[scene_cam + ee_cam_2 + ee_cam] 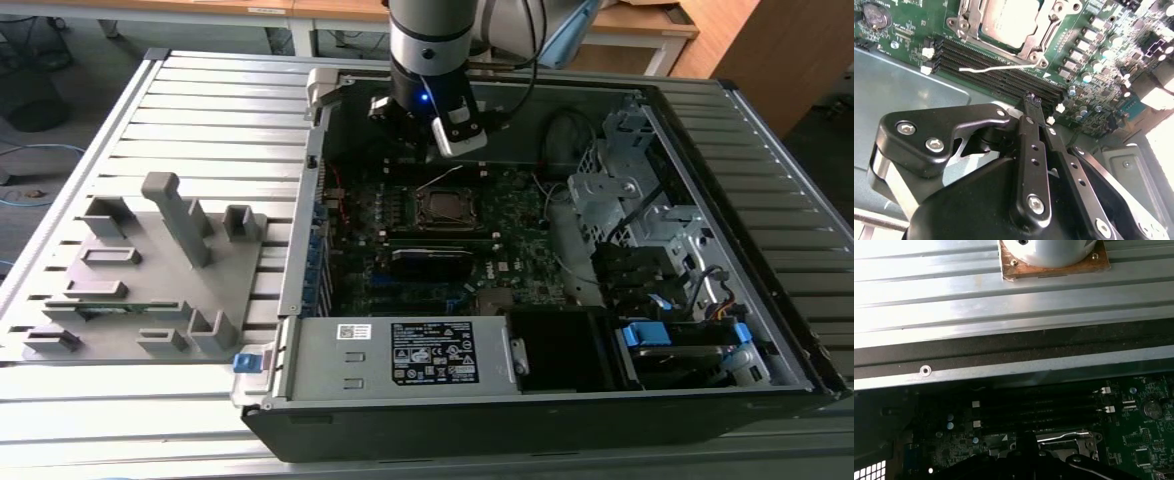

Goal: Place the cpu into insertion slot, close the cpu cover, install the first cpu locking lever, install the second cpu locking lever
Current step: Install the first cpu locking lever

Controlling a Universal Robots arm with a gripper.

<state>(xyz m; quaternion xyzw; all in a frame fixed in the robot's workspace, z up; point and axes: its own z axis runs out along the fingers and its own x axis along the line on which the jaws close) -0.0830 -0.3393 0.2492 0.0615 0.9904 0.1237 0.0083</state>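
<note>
While the cpu (1006, 20) sits framed by the cpu cover (1040, 44) in the second wrist view, the jaws, pressed together, hang at the exterior view's upper middle.

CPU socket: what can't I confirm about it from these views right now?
- Second wrist view: cpu and cpu cover run off the picture edge; their far side is unseen.
- First wrist view: the gripper hides most of the cpu cover.
- Exterior view: insertion slot is too small to tell whether it is locked down.
</note>
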